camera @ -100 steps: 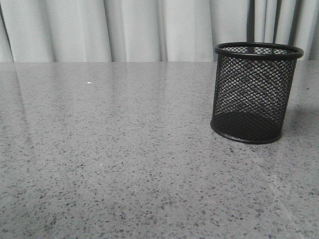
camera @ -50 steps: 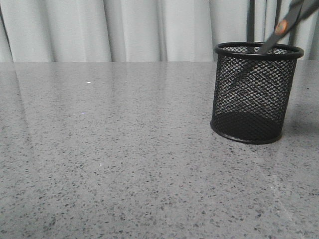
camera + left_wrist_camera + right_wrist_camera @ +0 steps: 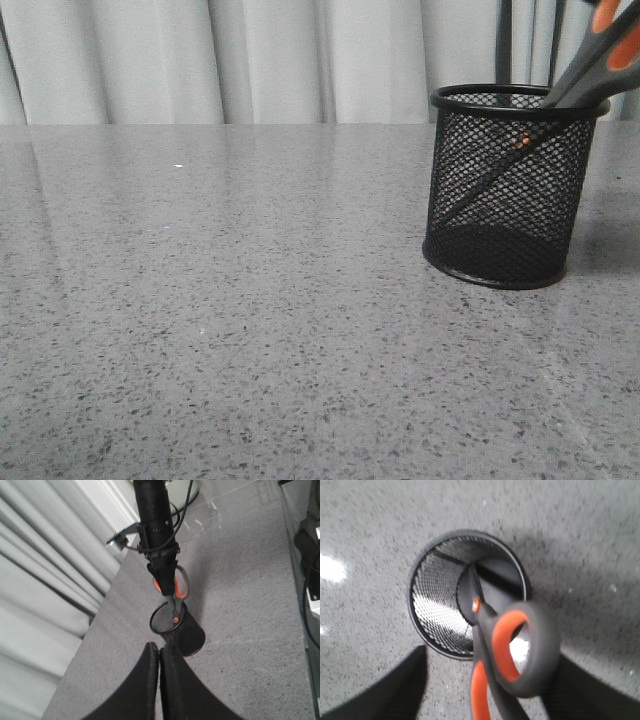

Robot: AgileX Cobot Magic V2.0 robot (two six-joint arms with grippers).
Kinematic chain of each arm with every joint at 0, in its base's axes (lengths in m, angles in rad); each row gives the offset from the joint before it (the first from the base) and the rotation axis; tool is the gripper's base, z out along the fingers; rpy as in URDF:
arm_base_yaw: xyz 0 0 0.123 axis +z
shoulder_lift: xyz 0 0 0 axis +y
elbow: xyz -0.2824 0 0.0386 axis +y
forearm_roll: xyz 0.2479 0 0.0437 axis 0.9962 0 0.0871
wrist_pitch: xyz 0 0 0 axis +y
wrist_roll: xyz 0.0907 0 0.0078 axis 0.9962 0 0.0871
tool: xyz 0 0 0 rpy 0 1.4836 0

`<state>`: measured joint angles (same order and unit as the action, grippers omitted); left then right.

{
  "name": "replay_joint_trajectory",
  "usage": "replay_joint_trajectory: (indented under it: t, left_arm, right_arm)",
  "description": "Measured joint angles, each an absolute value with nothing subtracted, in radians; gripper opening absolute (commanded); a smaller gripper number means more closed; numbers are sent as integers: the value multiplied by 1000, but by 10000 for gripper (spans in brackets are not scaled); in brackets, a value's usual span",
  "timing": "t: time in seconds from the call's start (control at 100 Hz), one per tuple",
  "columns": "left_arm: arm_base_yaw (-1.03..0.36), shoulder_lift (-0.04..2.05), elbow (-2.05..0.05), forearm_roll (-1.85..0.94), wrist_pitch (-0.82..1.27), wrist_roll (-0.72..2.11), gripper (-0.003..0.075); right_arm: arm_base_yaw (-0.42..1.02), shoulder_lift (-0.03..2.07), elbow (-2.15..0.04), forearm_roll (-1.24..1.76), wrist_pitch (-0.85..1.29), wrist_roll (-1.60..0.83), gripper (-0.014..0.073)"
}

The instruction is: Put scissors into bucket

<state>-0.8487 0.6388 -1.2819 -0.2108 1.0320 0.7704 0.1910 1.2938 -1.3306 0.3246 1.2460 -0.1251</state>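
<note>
The bucket point(image 3: 505, 190) is a black wire-mesh cup standing upright on the grey table at the right. The scissors point(image 3: 590, 75) lean in it, blades down inside the mesh, pivot below the rim, grey and orange handles sticking out over the right side of the rim. In the right wrist view the scissors point(image 3: 507, 650) hang blurred over the bucket point(image 3: 440, 615), between the spread fingers of my right gripper point(image 3: 490, 680); a gap shows beside the handles. In the left wrist view my left gripper point(image 3: 159, 650) is shut and empty, well back from the bucket point(image 3: 165, 621) and scissors point(image 3: 176, 587).
The speckled grey table point(image 3: 250, 300) runs back to white curtains point(image 3: 270, 60). My right arm point(image 3: 156, 525) stands straight above the bucket in the left wrist view. Dark equipment and cables point(image 3: 307, 555) lie along one table edge.
The scissors came into view from the upper right and went down into the bucket; the pivot dropped from above the rim to inside the mesh. The bucket has not moved.
</note>
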Motion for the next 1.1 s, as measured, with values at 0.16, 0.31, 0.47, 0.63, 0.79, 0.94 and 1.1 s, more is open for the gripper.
replay_joint_trajectory:
  t: [0.16,0.31,0.47,0.63,0.79,0.94,1.1]
  left_arm:
    - [-849,639,-1250,-30,1001,595,-20]
    - [-849,623,-1135,180,937,344,-20]
    - [-849,493,-910,275,702,90,-20]
    - [-849,319,-657,298,449,-13,-20]
    - [-849,211,-476,302,396,-25,-20]
    - [-849,178,-405,302,391,-29,-20]
    - [-849,178,-399,302,378,-31,-20]
  right_arm:
    - [192,1294,-1440,325,1226,-138,462]
    - [192,1258,-1517,325,1226,-147,154]
    - [192,1118,-1480,325,1220,-166,-78]
    - [192,856,-1275,318,1096,-207,-60]
    - [192,495,-973,268,850,-216,-60]
    - [192,209,-699,199,648,-222,-60]
    - [192,68,-556,180,598,-224,-60]
